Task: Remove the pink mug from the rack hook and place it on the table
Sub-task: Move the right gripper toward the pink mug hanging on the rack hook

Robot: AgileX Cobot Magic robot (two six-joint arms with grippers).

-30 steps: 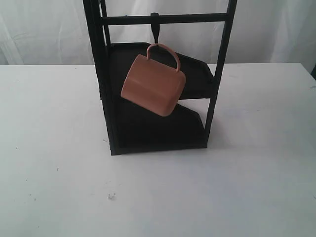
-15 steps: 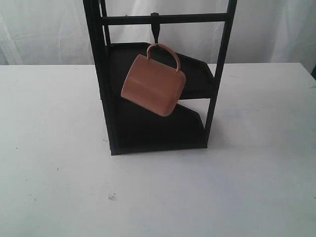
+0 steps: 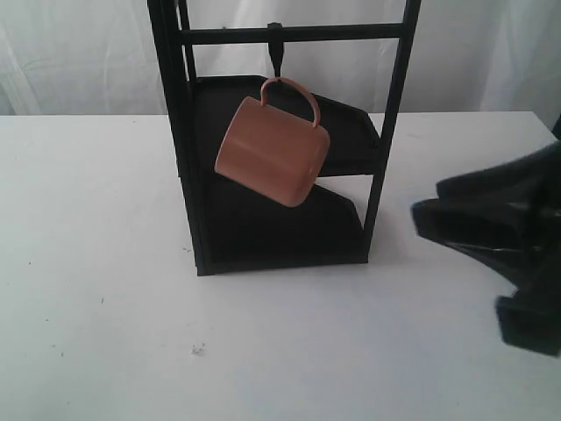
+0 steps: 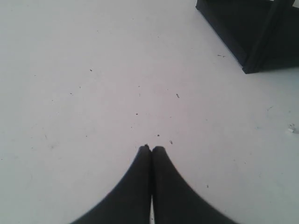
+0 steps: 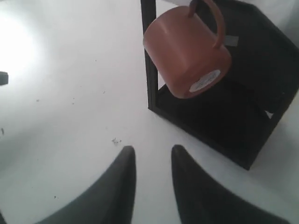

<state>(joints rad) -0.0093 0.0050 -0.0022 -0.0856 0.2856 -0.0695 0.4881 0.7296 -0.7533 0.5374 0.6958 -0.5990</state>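
Right end effector (image 5: 153, 150), newly in view, ajar

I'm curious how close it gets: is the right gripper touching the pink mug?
Apart. The right wrist view shows bare table between the right gripper and the pink mug, which hangs on the rack hook.

Soft, even light fell across the white table (image 3: 96, 219), leaving only a faint shadow below the black rack (image 3: 180, 132), whose shelves (image 3: 263, 237) sank into featureless dark. The right gripper (image 3: 428, 203) appeared smeared and blurred in the exterior view. In the right wrist view glare bleached one patch of table, and the near fingers (image 5: 112, 186) were out of focus.
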